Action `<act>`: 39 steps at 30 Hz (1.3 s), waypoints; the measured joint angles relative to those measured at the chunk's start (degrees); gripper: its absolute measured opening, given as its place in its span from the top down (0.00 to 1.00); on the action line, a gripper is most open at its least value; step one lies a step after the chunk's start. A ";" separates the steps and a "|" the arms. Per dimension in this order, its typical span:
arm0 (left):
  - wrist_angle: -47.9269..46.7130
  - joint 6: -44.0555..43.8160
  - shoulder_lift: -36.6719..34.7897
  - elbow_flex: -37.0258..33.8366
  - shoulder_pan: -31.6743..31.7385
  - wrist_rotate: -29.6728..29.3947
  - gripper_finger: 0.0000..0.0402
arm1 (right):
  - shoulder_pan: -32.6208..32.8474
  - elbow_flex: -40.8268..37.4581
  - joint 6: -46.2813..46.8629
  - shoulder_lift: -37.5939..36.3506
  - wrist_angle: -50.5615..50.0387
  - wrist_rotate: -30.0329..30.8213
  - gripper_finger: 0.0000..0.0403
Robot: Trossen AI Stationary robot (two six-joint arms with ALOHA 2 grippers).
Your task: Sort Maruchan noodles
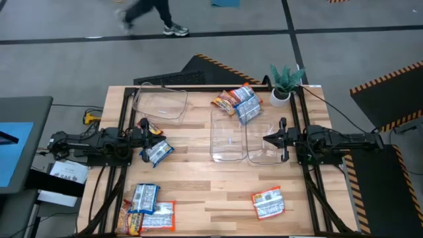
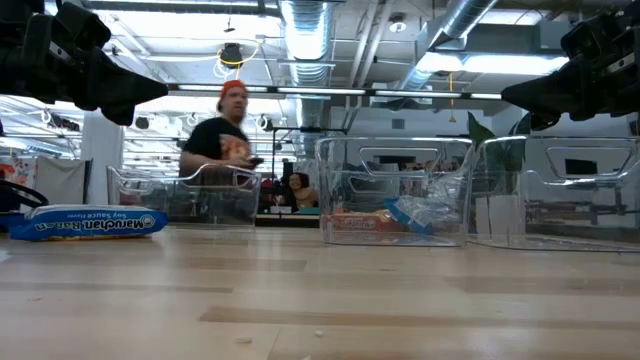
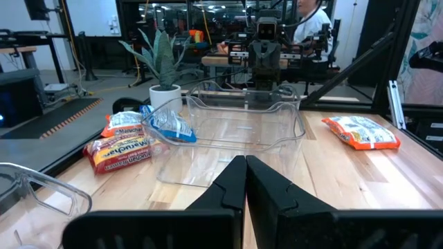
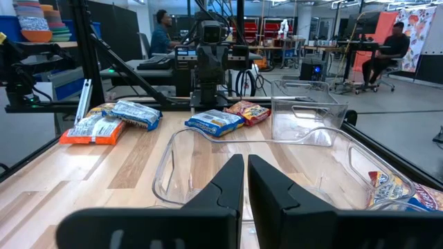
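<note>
High view: both arms wait at the table's sides, nothing sorted into the three clear bins.
Left hand pressed together, empty, beside a blue packet; right hand nearly closed, empty, over a bin. Maruchan noodles lie in scattered clusters around the table.

Bare wood mid-table; two clear bins just right of centre, one far-left; plant in far-right corner.
</note>
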 joint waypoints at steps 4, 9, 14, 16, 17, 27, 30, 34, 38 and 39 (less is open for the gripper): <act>0.00 -2.13 0.00 -0.01 0.00 0.00 1.00 | 0.00 0.00 0.02 0.00 0.06 0.00 0.88; 0.00 -1.41 0.01 0.00 0.00 0.00 1.00 | -0.02 -0.01 0.02 0.01 0.17 0.00 0.88; 0.00 -1.84 -0.01 0.00 0.00 0.00 1.00 | -0.02 0.00 0.02 0.00 0.21 0.00 0.88; 0.00 -2.01 0.00 -0.01 0.00 0.00 1.00 | -0.02 0.00 0.02 0.00 0.29 0.00 0.88; 0.00 -1.98 -0.01 -0.02 0.00 0.00 1.00 | -0.02 0.00 0.01 0.02 0.35 0.00 0.88; 0.00 -2.08 0.00 -0.01 0.00 0.00 1.00 | -0.02 -0.01 0.02 0.00 0.57 0.00 0.88; 0.00 -2.16 -0.01 0.00 0.00 0.00 1.00 | -0.02 0.00 0.02 0.00 0.63 0.02 0.88; 0.00 -2.18 -0.01 -0.02 0.00 0.00 1.00 | -0.02 0.00 0.02 0.00 0.65 0.02 0.88; 0.00 -2.18 -0.01 -0.02 0.00 -0.02 1.00 | -0.02 -0.02 0.02 0.01 0.69 0.02 0.88; 0.00 -2.18 -0.01 0.00 0.00 0.00 1.00 | -0.02 0.00 0.02 0.00 0.69 0.02 0.88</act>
